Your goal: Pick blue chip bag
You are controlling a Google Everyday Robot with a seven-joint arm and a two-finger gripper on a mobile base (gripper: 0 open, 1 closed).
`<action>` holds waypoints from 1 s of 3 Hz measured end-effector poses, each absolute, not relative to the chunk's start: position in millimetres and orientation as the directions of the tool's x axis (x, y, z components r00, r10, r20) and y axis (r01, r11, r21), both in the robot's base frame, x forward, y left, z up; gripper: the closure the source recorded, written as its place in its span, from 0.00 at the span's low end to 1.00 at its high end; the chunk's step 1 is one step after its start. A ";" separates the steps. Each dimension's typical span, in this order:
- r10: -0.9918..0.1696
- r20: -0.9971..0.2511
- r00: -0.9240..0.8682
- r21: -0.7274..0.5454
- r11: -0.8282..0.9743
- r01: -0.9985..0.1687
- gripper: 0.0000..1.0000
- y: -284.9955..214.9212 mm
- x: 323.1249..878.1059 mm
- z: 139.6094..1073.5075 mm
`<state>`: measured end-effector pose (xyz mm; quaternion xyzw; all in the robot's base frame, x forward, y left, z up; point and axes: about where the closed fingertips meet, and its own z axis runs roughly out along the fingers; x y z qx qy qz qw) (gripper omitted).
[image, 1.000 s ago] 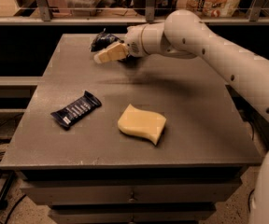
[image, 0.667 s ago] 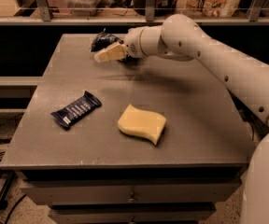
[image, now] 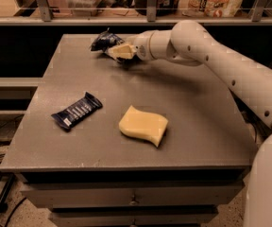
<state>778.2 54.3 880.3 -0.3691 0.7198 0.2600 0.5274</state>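
Observation:
The blue chip bag (image: 103, 40), crumpled dark navy foil, lies at the far left back of the grey table (image: 202, 122). My gripper (image: 118, 51) reaches in from the right along the back of the table and sits right against the bag's right side, touching it. Part of the bag is hidden behind the gripper. The white arm (image: 207, 51) stretches from the right edge of the view across the table's back.
A flat dark blue bar wrapper with white stripes (image: 76, 110) lies at the left middle of the table. A yellow sponge (image: 143, 125) lies near the centre front. A shelf with a rail and containers (image: 150, 4) runs behind the table.
Little differs. The gripper stays at the bag at the table's back left; the bag shows slightly more above the gripper than before.

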 end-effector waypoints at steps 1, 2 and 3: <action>-0.238 -0.959 -0.152 -0.023 0.603 -0.798 0.64 44.6 772.7 890.3; -0.241 -0.965 -0.105 -0.056 0.580 -0.813 0.87 44.1 763.4 908.9; -0.251 -0.968 -0.028 -0.115 0.537 -0.836 1.00 50.6 748.9 941.6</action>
